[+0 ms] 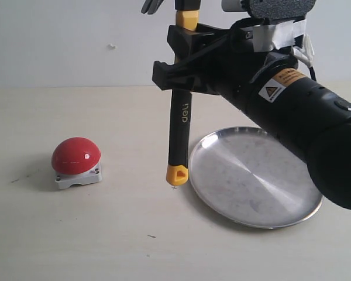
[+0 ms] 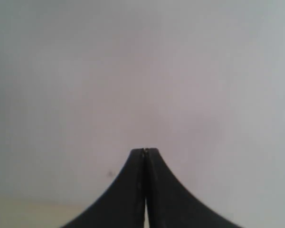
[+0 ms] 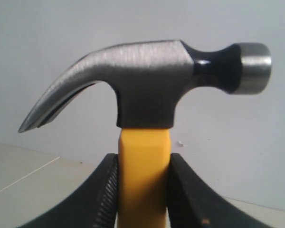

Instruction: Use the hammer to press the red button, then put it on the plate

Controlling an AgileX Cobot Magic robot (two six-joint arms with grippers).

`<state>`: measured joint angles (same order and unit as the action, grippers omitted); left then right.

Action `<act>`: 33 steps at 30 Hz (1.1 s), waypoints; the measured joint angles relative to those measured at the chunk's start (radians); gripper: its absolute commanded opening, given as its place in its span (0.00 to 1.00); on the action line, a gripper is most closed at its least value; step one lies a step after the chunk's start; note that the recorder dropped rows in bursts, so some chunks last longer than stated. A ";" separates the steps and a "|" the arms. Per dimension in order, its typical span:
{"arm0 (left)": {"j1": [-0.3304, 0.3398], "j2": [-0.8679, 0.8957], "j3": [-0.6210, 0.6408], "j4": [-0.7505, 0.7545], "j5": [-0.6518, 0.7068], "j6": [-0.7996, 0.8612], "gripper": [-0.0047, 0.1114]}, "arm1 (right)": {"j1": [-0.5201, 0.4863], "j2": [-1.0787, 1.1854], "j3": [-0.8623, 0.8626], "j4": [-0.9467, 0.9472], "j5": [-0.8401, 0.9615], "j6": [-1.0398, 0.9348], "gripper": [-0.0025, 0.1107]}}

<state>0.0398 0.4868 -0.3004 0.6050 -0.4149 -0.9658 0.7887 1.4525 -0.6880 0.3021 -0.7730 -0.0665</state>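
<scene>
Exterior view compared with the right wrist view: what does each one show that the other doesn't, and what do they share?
Only the exterior view shows the red button, the plate and the hammer's black handle hanging down to its yellow end. Only the right wrist view shows the whole hammer head close up, with its claw and striking face. Both show the right pincer shut on the yellow neck, holding the tool upright with the head on top.
</scene>
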 measured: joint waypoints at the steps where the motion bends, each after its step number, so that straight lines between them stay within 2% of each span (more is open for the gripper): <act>1: 0.000 0.074 -0.008 0.057 0.022 -0.079 0.04 | 0.000 0.000 0.000 0.002 0.002 0.000 0.02; 5: 0.000 0.350 -0.012 0.166 0.006 -0.192 0.04 | 0.000 0.000 0.000 0.002 0.002 0.000 0.02; 11: -0.008 0.735 -0.077 0.389 -0.122 -0.213 0.04 | 0.000 0.000 0.000 0.004 0.004 0.000 0.02; 13: -0.043 0.826 -0.122 0.453 -0.096 -0.234 0.04 | 0.000 0.000 0.000 0.004 0.004 0.000 0.02; 16: -0.141 0.913 -0.198 0.543 0.095 -0.373 0.04 | 0.000 0.000 0.000 0.004 0.004 0.000 0.02; 17: -0.159 0.922 -0.208 0.558 0.096 -0.382 0.04 | 0.000 0.000 -0.002 0.004 0.009 0.000 0.02; 20: -0.279 0.931 -0.261 0.609 -0.138 -0.403 0.05 | 0.000 0.000 -0.038 0.004 0.087 -0.002 0.02; 22: -0.335 0.931 -0.276 0.621 -0.278 -0.403 0.15 | 0.000 0.000 -0.043 0.002 0.107 -0.006 0.02; 24: -0.374 0.931 -0.277 0.629 -0.318 -0.403 0.37 | 0.000 0.000 -0.043 0.006 0.117 -0.010 0.02; 26: -0.399 0.931 -0.277 0.636 -0.341 -0.400 0.64 | 0.000 0.000 -0.043 0.008 0.119 -0.017 0.02; 27: -0.402 0.931 -0.277 0.636 -0.350 -0.385 0.72 | 0.000 0.000 -0.043 0.010 0.119 -0.019 0.02; 29: -0.404 0.931 -0.277 0.636 -0.371 -0.338 0.79 | 0.000 0.000 -0.044 0.010 0.119 -0.019 0.02; 33: -0.418 0.931 -0.277 0.636 -0.383 -0.229 0.77 | 0.000 0.000 -0.044 0.017 0.121 -0.015 0.02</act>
<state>-0.3787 1.4174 -0.5770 1.2405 -0.7974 -1.1951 0.7887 1.4525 -0.7324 0.3193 -0.6519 -0.0810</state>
